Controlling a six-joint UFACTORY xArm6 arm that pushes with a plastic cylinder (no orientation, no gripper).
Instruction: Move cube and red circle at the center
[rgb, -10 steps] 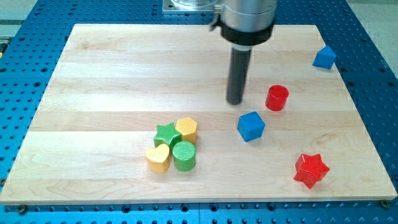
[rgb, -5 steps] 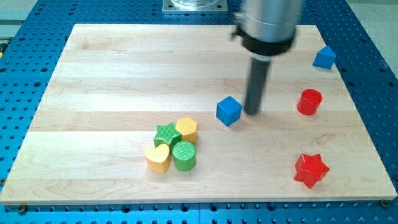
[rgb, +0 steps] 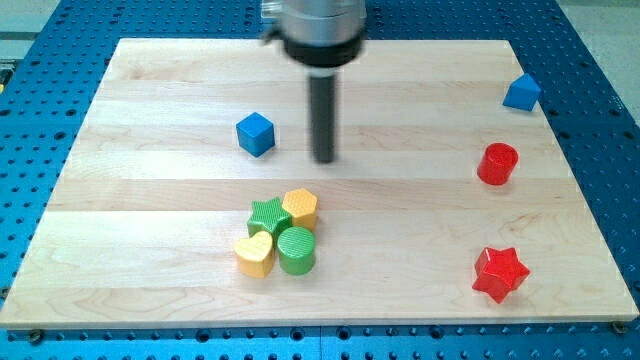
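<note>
While my tip (rgb: 323, 159) is moving fast near the board's middle, bare rod with no jaws to open or close, the blue cube (rgb: 255, 133) is sitting just off it toward the view's left, apart from it. Farther off, the red circle (rgb: 497, 163) is lying well apart toward the view's right, so I judge that the coming push is calling for a swing round its far right side

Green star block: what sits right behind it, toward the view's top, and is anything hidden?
Only bare board lies behind the green star; the yellow hexagon touches its right. My tip is farther toward the view's top. The star's lower edge is covered by the yellow heart.
</note>
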